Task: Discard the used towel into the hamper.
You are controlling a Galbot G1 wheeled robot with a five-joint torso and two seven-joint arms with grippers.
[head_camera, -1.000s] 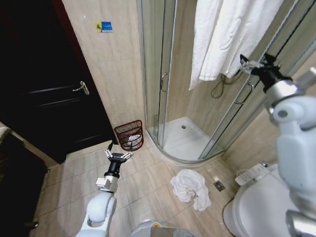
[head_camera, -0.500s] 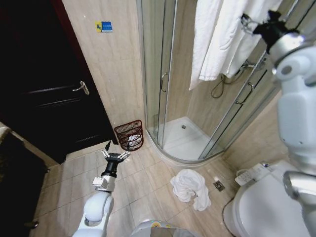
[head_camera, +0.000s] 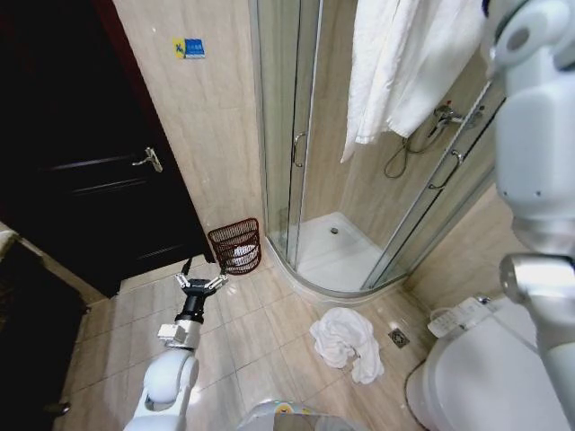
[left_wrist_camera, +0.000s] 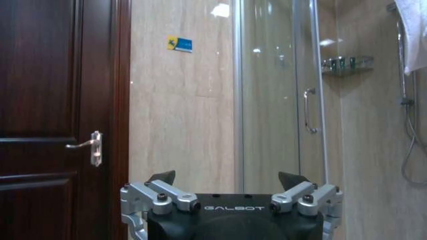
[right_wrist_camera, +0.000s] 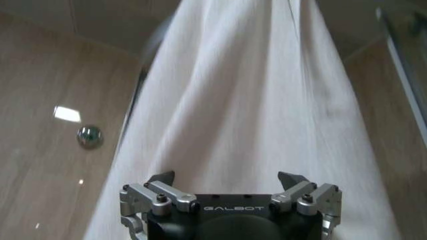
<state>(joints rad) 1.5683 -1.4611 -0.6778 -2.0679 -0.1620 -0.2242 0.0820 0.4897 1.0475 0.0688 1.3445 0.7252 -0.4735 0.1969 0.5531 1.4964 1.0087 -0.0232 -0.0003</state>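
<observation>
Before right claw (right_wrist_camera: 227,181), spread empty: white towel (right_wrist_camera: 233,95) hanging lengthwise; left claw (head_camera: 200,282) spread near upright hamper (head_camera: 236,246).

It was a bathroom: a glass shower cabin (head_camera: 341,171) stood in the corner, a toilet (head_camera: 481,377) near it, white towels (head_camera: 404,63) hanging above it.

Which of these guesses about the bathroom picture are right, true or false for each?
1. A white towel lies crumpled on the floor tiles. True.
2. The hamper lies tipped over inside the shower. False: it stands upright outside, against the wall beside the shower door.
3. The left hand hovers low, open, short of the hamper. True.
4. The right hand faces the dark door. False: it faces the hanging white towel.
</observation>
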